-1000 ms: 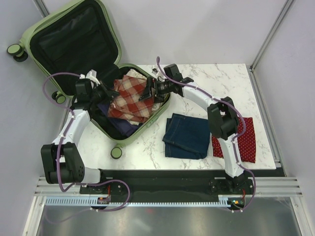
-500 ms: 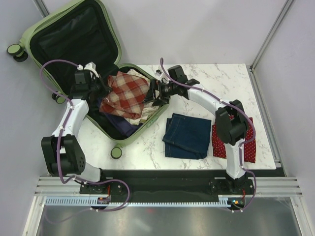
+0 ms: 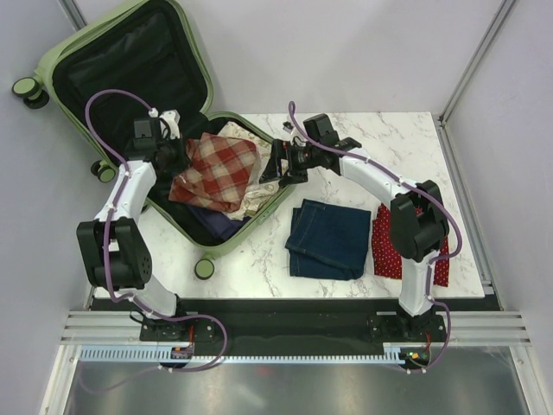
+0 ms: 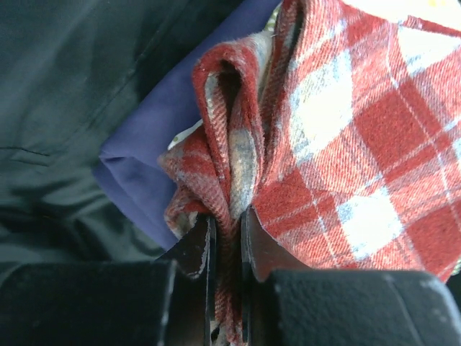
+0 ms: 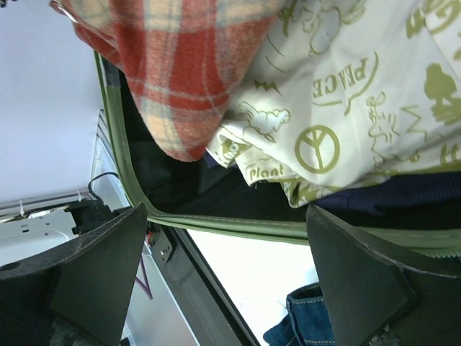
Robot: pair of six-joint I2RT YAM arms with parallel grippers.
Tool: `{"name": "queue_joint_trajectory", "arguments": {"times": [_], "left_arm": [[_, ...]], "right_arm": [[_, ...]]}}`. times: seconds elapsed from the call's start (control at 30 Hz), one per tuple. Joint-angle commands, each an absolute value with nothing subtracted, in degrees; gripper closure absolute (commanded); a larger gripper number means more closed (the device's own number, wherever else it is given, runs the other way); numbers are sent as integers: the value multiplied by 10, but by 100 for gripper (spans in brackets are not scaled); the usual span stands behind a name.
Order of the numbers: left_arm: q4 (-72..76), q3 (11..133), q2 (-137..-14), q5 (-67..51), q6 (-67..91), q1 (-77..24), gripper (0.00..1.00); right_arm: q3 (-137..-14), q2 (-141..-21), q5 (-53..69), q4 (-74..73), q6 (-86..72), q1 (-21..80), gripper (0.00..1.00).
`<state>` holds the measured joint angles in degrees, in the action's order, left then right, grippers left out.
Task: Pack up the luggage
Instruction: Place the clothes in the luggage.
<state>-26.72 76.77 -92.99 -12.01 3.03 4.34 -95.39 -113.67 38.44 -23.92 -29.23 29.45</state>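
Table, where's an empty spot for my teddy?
Bare marble table lies at the back right, behind the jeans and red dotted cloth. A smaller patch sits between suitcase and jeans. The suitcase is crowded with clothes.

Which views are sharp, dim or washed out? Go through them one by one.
Top external: even, soft light, sharp across the table. Left wrist: the plaid cloth is crisp, the luggage lining dim. Right wrist: the right gripper is open, its fingers dark and soft-edged; the printed cloth reads clearly; the table beyond is washed out white.
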Motion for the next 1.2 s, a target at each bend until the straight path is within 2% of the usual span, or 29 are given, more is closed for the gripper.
{"name": "queue_joint_trajectory", "arguments": {"times": [0.0, 0.37, 0.67, 1.17], "left_arm": [[-282, 784, -896, -103, -75, 50, 98], [-323, 827, -907, -85, -181, 62, 98], [-356, 920, -993, -77, -243, 69, 98], [-366, 936, -1053, -99, -309, 105, 98]], "right_arm": [[-942, -1100, 372, -247, -273, 294, 2], [-930, -1083, 369, -259, -265, 294, 2], [-900, -1070, 364, -267, -261, 294, 2], [-911, -1097, 369, -283, -262, 294, 2]]}}
